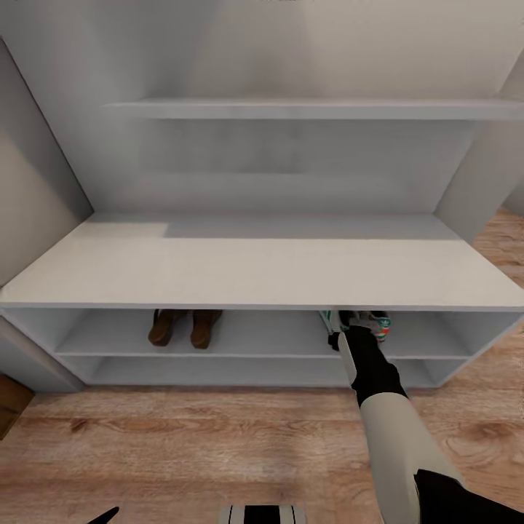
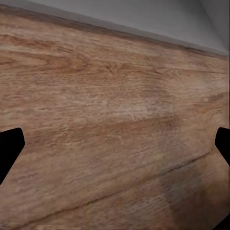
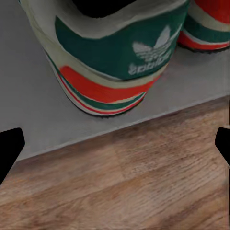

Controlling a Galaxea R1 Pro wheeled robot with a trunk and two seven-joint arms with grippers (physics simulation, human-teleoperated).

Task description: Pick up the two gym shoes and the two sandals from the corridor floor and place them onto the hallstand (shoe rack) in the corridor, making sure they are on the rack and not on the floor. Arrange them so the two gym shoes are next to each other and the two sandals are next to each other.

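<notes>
1. I see the wide pale grey hallstand (image 1: 240, 269) across the head view: low bench top, two long open shelves under it, tall back panel with an upper shelf at 12 o'clock.
2. Pair of dark brown leather sandals (image 1: 185, 327) sits side by side on the upper open shelf, at about 7 o'clock from the bench centre, heels toward me.
3. Cream-white gym shoes with green and red trim (image 1: 360, 324) are on the same shelf at about 5 o'clock, well apart from the sandals and partly hidden by the bench edge and my right arm.
4. My right arm reaches from 5 o'clock up to the shelf mouth. Right gripper (image 3: 115, 143) has its dark fingertips (image 3: 9, 148) spread wide with nothing between them: released.
5. In the right wrist view, the nearer gym shoe's heel (image 3: 110, 52) (green panel, white trefoil logo, red band) stands on the grey shelf close to its front edge; the second shoe's heel (image 3: 206, 24) is just beside it.
6. Left gripper (image 2: 115, 148) is also spread, holding nothing, over the light brown wood-plank floor (image 2: 110, 120), with a grey strip along the far edge.
7. No shoe shows on the floor in front of the hallstand.
</notes>
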